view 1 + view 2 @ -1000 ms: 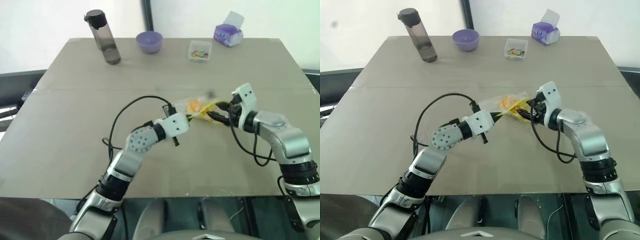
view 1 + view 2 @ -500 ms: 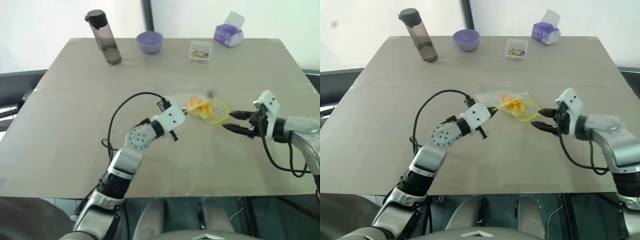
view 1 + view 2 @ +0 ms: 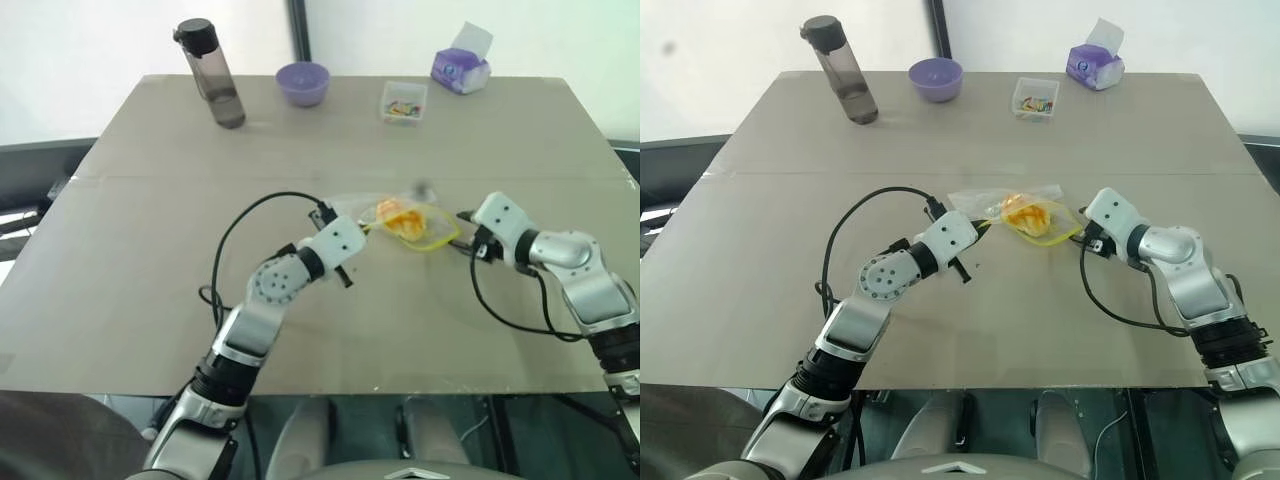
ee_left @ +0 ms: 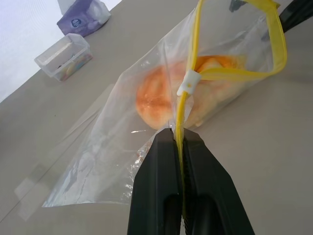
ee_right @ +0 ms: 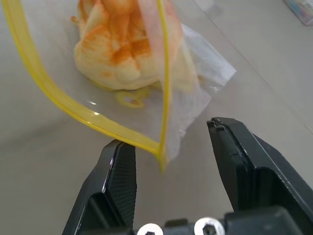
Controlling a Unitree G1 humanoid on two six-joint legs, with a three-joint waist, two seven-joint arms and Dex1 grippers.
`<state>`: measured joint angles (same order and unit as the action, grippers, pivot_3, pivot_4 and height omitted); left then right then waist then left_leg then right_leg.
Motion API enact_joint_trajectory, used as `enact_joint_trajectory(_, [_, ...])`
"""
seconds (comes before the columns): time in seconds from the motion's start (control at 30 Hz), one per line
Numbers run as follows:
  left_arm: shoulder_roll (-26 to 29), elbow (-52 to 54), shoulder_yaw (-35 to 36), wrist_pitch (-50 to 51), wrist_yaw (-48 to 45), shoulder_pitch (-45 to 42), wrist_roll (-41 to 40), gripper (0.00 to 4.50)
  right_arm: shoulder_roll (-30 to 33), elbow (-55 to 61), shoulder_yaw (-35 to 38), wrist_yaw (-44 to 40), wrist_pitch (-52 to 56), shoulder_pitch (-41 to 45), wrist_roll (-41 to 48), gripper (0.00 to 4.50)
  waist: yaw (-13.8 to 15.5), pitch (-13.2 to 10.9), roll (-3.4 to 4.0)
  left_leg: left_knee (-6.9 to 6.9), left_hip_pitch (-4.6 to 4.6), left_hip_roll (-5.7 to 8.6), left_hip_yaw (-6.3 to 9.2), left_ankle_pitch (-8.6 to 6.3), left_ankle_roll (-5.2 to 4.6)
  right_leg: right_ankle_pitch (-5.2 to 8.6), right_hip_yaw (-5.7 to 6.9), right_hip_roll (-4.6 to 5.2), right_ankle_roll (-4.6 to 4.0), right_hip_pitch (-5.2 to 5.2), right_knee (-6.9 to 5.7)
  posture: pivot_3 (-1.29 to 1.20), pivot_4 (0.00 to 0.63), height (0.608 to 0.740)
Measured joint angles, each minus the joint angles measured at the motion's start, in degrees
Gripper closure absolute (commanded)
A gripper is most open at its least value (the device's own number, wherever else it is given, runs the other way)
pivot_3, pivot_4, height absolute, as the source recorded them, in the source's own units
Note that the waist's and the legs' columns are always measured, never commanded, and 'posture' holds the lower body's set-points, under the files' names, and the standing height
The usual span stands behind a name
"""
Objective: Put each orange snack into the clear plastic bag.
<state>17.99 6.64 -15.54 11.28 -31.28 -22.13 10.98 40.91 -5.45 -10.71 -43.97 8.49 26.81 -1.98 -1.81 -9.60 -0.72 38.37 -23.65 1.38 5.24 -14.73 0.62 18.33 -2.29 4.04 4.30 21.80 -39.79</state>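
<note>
Orange snack sits inside the clear plastic bag mid-table, so bagging looks done; my left gripper pinches the seal strip, right gripper open and empty, sealing left.

Orange snack glowing yellow-orange, clear plastic bag transparent with a yellow seal strip, black left claw, grey-beige bench beneath.
</note>
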Motion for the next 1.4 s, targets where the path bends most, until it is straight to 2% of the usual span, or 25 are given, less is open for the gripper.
enact_joint_trajectory(0.03, [0.14, 0.00, 0.00, 0.04, 0.00, 0.00, 0.00, 4.50, -0.05, -0.08, 0.00, 0.07, -0.42, 0.04, -0.26, 1.88, -0.05, 0.00, 0.00, 0.00, 0.01, 0.00, 0.00, 0.00, 0.00, 0.00, -0.01, -0.01, 0.00, 0.00, -0.01, 0.00, 0.150, 0.740])
enact_joint_trajectory(0.07, [0.24, 0.00, 0.00, 0.04, 0.00, 0.00, 0.00, 4.50, -0.07, -0.11, 0.01, 0.08, -0.67, 0.04, -0.32, 2.12, -0.07, 0.00, 0.00, 0.00, 0.02, 0.00, 0.00, 0.00, 0.00, 0.00, 0.00, -0.01, 0.00, 0.00, -0.02, 0.00, 0.150, 0.740])
enact_joint_trajectory(0.17, [0.43, 0.00, 0.01, 0.04, 0.00, -0.01, -0.01, 4.50, -0.50, -0.12, 0.51, 0.08, -1.14, 0.07, 0.03, 3.02, -0.16, 0.00, 0.00, 0.00, 0.02, 0.00, -0.01, 0.00, 0.00, 0.00, -0.01, -0.01, 0.00, 0.00, -0.02, 0.00, 0.150, 0.740])
enact_joint_trajectory(0.23, [0.45, 0.00, 0.00, 0.03, 0.00, -0.01, -0.01, 4.50, -0.49, -0.13, 0.52, 0.13, -1.33, 0.07, -0.08, 3.80, -0.22, 0.00, 0.00, 0.00, 0.02, 0.00, -0.02, 0.00, 0.00, 0.00, -0.02, -0.01, 0.00, 0.00, -0.02, 0.00, 0.150, 0.740])
enact_joint_trajectory(0.3, [0.45, 0.00, 0.00, 0.02, 0.00, -0.01, -0.01, 4.50, -0.49, -0.13, 0.52, 0.16, -1.75, 0.06, -0.33, 4.23, -0.22, 0.00, 0.00, 0.00, 0.02, 0.00, -0.01, 0.00, 0.00, 0.00, -0.01, -0.01, 0.00, 0.00, -0.02, 0.00, 0.150, 0.740])
enact_joint_trajectory(0.67, [2.21, -1.98, 0.12, -2.24, -0.83, -2.31, -0.10, 4.50, -0.79, -0.07, 1.15, -0.64, -1.04, -0.09, 1.00, 4.23, -0.19, 0.00, 0.00, 0.02, 0.02, 0.00, -0.01, 0.00, 0.00, 0.00, -0.01, -0.01, 0.00, 0.00, -0.05, 0.00, 0.150, 0.740])
enact_joint_trajectory(0.83, [2.98, -6.93, 4.63, -3.94, -1.55, -13.29, -3.71, 4.50, -2.17, -2.12, 6.70, 0.27, 1.84, 8.92, 5.86, 4.23, -0.38, -0.02, 0.01, 0.09, -0.01, 0.01, -0.01, 0.01, 0.00, -0.01, 0.00, -0.01, 0.01, 0.02, -0.08, 0.00, 0.150, 0.740])
enact_joint_trajectory(0.97, [2.61, -10.86, 10.13, -3.87, -0.03, -25.61, -7.43, 4.50, -4.37, -4.71, 15.27, 4.89, 3.84, 20.80, 11.17, 4.23, -0.44, -0.02, 0.00, -0.02, -0.07, 0.01, 0.04, 0.01, 0.01, 0.00, 0.06, -0.01, 0.00, 0.05, 0.03, 0.00, 0.150, 0.740])
enact_joint_trajectory(1.03, [2.79, -12.37, 10.92, -4.71, 0.53, -28.81, -7.68, 4.50, -4.93, -4.41, 17.30, 6.26, 4.22, 23.41, 12.71, 4.23, -0.50, 0.01, -0.01, -0.06, -0.06, 0.01, 0.03, 0.01, 0.01, 0.00, 0.06, 0.00, 0.00, 0.06, 0.05, 0.00, 0.150, 0.740])
enact_joint_trajectory(1.33, [2.23, -15.35, 8.49, -6.79, 0.49, -23.04, -6.58, 4.50, -3.90, -3.28, 16.17, 5.89, 5.22, 16.89, 11.16, 4.23, -0.57, 0.01, 0.01, -0.03, -0.14, 0.04, -0.08, -0.01, -0.02, 0.00, -0.07, 0.02, 0.00, 0.25, -0.06, 0.00, 0.150, 0.740])
enact_joint_trajectory(1.4, [1.89, -13.75, 6.79, -6.95, 0.15, -19.08, -6.35, 4.50, -2.49, -1.05, 14.21, 3.37, 5.94, 13.36, 10.77, 3.72, -0.58, 0.02, 0.02, -0.03, -0.14, 0.04, -0.09, -0.01, -0.02, 0.00, -0.09, 0.02, 0.00, 0.24, -0.05, 0.00, 0.150, 0.740])
